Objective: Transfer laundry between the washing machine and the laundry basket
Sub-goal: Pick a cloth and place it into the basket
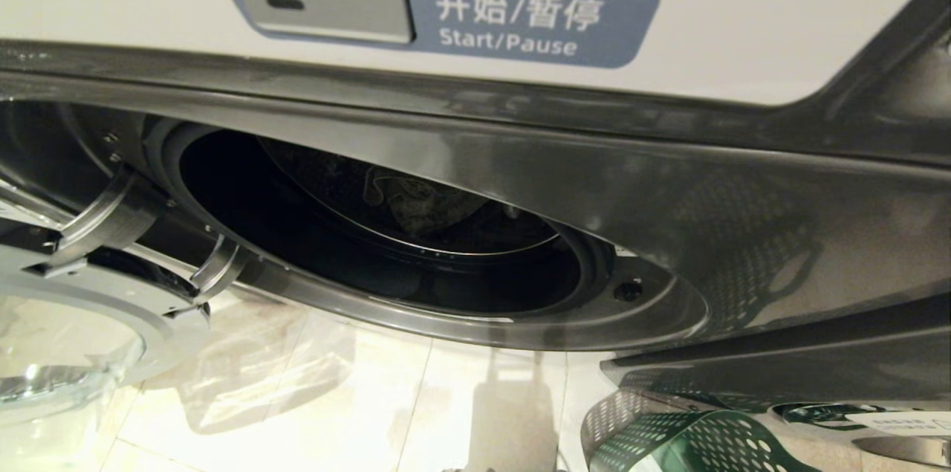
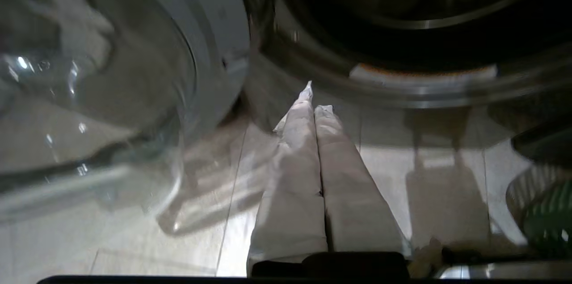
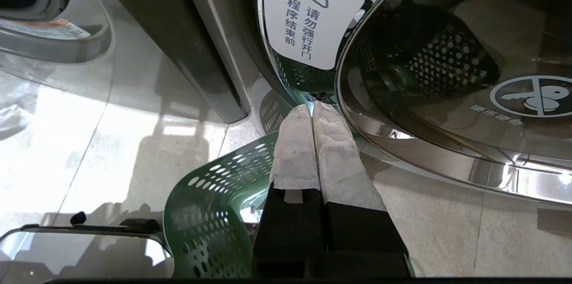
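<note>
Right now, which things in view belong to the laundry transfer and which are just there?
Job:
- washing machine, door swung open
- laundry inside the drum
- green laundry basket on the floor
- left gripper, shut, empty, near the drum opening
- right gripper, shut, empty, over the basket

Just there:
- Start/Pause button
- warning sticker
- tiled floor

Blue label (image 1: 513, 18) on the washing machine's white control panel (image 1: 743, 33): "开始/暂停 Start/Pause", beside a silver button (image 1: 323, 7). White warning sticker (image 3: 310, 18) on a second machine's door (image 3: 447, 74): exclamation triangle above "请勿强行开门 程序结束前". Round key-and-coin pictogram (image 3: 532, 96) on its glass; caption unreadable.
</note>
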